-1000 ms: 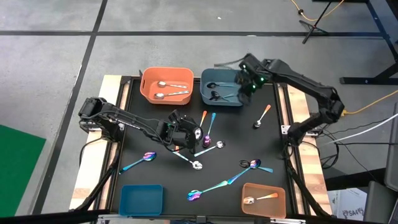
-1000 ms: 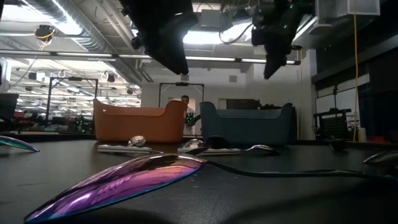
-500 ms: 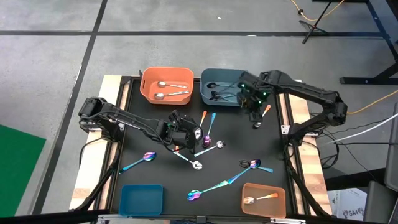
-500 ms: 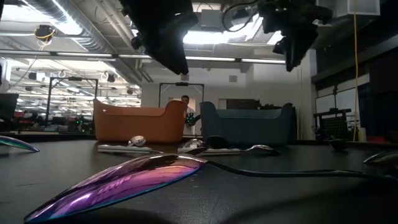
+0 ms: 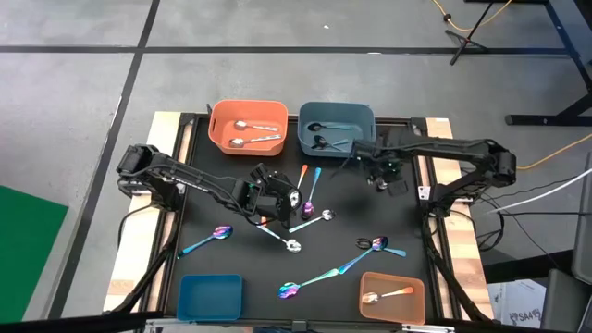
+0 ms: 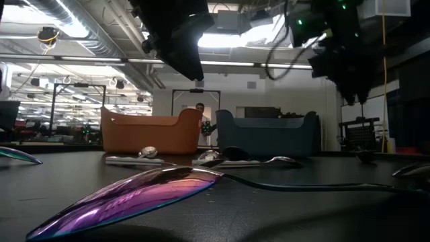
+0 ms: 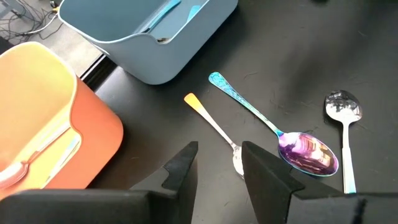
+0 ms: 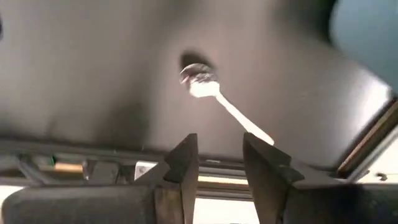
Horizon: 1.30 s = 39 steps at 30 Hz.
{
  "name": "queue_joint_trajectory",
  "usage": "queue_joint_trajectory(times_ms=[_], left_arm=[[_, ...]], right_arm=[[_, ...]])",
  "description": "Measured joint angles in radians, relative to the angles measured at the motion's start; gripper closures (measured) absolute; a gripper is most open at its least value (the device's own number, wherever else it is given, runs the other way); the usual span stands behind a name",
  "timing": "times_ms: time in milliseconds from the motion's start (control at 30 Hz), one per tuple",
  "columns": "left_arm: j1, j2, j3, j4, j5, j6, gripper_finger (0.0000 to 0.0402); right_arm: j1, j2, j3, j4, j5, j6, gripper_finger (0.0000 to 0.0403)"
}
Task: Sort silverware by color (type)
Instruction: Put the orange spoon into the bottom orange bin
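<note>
From the low camera I have an iridescent purple-blue spoon bowl (image 6: 127, 197) lying closest on the black table mat (image 5: 351, 213). Along the near edge of the table I see an empty blue plastic bin (image 5: 210, 297) and a small orange plastic bin (image 5: 392, 296) holding one orange-handled silver spoon (image 5: 386, 296). Just beyond them lie several teal-handled iridescent spoons (image 5: 319, 277), two of them touching end to end.

At mid-table my left gripper (image 5: 277, 196) hovers over a loose cluster; its fingers (image 7: 267, 183) stand slightly apart with nothing between them. Past them I see a silver spoon with an orange handle (image 7: 214, 129) beside a purple-bowled spoon with a teal handle (image 7: 273, 127), and a teal-handled silver spoon (image 7: 344, 124) a little apart.

Further out, my right gripper (image 5: 381, 176) hangs low over the mat near the right rail, jaws a narrow gap apart and empty, with an orange-handled silver spoon (image 8: 214, 99) lying on the mat ahead of it.

At the far edge, the larger orange plastic bin (image 5: 246, 127) holds two plain silver spoons (image 5: 248, 133); the blue-grey plastic bin (image 5: 335, 128) beside it holds black spoons (image 5: 324, 139).
</note>
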Motion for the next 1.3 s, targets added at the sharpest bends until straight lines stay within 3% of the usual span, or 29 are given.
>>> queue_joint_trajectory(times_ms=[567,833,1300], left_arm=[[0.0,0.0,0.0,0.0,-0.004,0.0,0.0284],[0.0,0.0,0.0,0.0,-0.004,0.0,0.0284],[0.0,0.0,0.0,0.0,-0.004,0.001,0.0284]], right_arm=[[-0.001,0.001,-0.318,0.226,0.198,-0.273,0.0286],[-0.001,0.001,-0.387,0.394,0.201,-0.351,0.0286],[-0.051,0.001,-0.474,0.515,0.219,-0.38,0.0286]])
